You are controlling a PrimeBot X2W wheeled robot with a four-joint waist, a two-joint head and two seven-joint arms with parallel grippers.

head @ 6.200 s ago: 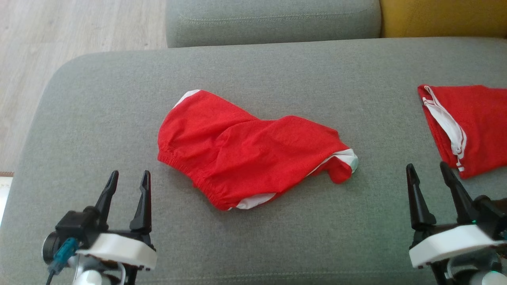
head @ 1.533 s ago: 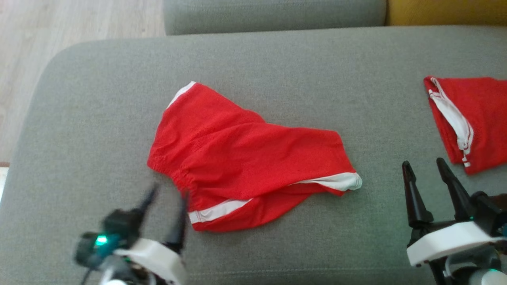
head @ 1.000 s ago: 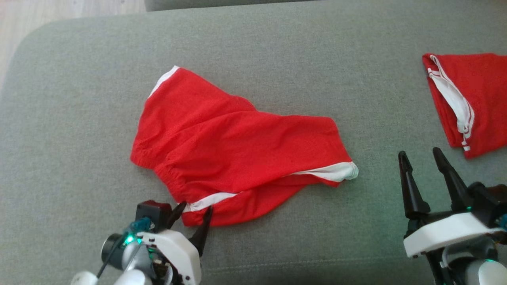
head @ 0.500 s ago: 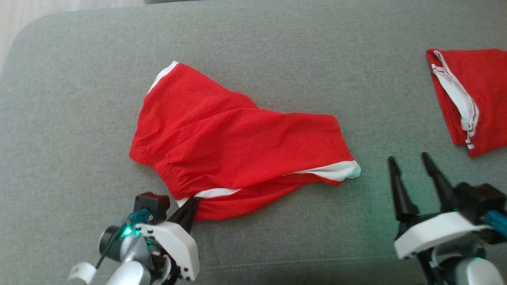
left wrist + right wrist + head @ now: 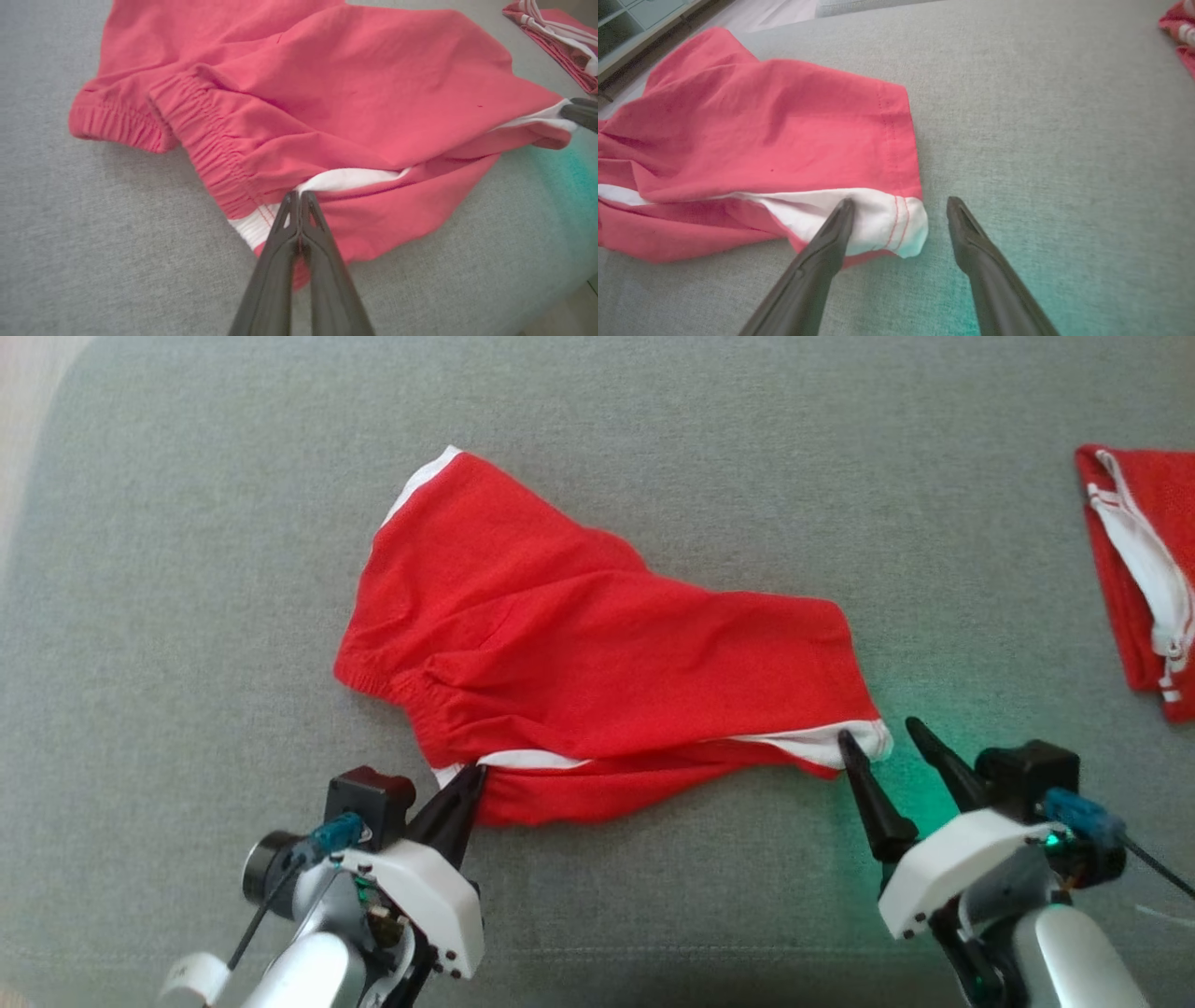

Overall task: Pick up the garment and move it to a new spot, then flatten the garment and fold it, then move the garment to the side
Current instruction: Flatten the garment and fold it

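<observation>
The left pincer (image 5: 474, 775) is clenched on the near left hem of the red garment (image 5: 579, 653), the white trim showing on both sides of it; a second ago it gaped. The right pincer (image 5: 877, 729), released, has come up to the garment's white right corner, and the right wrist view shows one finger overlapping it. The garment lies mid-way along the sofa (image 5: 187, 616). Far right, another red garment (image 5: 1144, 569) is cut off.

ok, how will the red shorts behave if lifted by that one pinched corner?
Likely floppy: the red shorts lie in soft folds on the cushion, so they'd hang limp from the shut left gripper. Thin fabric, probably light. One pinch may bunch them; the open right gripper at the white hem could keep them spread.
</observation>
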